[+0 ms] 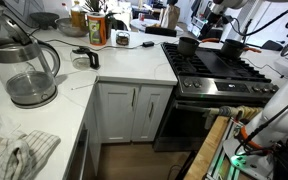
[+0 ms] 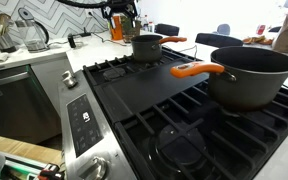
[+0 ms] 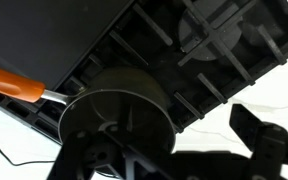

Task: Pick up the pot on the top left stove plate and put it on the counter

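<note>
A small dark pot [image 2: 147, 46] with an orange handle stands on the back stove plate nearest the counter; it also shows in an exterior view [image 1: 187, 45]. In the wrist view the pot [image 3: 114, 115] lies right below the camera, its orange handle [image 3: 12, 84] pointing left. My gripper [image 3: 169, 155] hangs above the pot, apart from it, with its dark fingers spread wide and empty. In an exterior view the gripper [image 2: 119, 18] sits above and behind the pot. The white counter [image 3: 219, 95] lies beside the stove edge.
A larger dark pot [image 2: 252, 75] with an orange handle [image 2: 197, 70] stands on another plate of the stove [image 1: 219, 65]. On the counter [image 1: 124, 60] are a glass kettle [image 1: 24, 68], bottles [image 1: 96, 25] and a cloth [image 1: 14, 150].
</note>
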Controlling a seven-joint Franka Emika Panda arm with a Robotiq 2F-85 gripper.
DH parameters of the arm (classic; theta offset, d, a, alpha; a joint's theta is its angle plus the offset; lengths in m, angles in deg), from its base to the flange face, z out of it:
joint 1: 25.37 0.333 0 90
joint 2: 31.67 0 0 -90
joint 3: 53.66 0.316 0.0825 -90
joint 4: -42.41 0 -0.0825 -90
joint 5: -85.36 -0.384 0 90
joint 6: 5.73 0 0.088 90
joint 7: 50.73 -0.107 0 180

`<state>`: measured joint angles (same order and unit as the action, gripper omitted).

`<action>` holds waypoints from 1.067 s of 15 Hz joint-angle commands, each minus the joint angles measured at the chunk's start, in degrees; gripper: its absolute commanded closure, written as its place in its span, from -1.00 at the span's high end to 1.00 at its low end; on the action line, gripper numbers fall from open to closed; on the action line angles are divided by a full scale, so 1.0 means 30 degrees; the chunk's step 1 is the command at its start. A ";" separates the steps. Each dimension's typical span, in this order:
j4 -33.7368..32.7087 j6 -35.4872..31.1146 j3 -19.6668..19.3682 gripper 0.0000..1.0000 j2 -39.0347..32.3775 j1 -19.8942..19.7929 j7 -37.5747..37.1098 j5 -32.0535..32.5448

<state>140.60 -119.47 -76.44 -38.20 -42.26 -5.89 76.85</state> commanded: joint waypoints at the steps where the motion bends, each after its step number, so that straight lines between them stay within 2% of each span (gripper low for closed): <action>1: -0.2062 0.0660 0.0738 1.00 -0.2173 -0.1321 0.1215 -0.0585; 3: -0.2626 0.0794 0.1087 1.00 -0.2912 -0.1755 0.1220 -0.0686; 5: -0.3180 0.1078 0.1477 0.75 -0.3585 -0.2134 0.1191 -0.0734; 6: -0.3337 0.1162 0.1654 0.46 -0.3847 -0.2255 0.1120 -0.0622; 7: -0.3509 0.1407 0.1801 0.27 -0.4050 -0.2341 0.1026 -0.0401; 8: -0.3691 0.1524 0.1938 0.23 -0.4311 -0.2410 0.1005 -0.0190; 9: -0.3762 0.1566 0.2069 0.11 -0.4496 -0.2443 0.0926 -0.0012; 16: -0.4403 0.1547 0.2720 -0.01 -0.5523 -0.2556 0.1147 0.0927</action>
<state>129.87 -116.40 -69.79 -52.68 -48.38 -3.87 77.90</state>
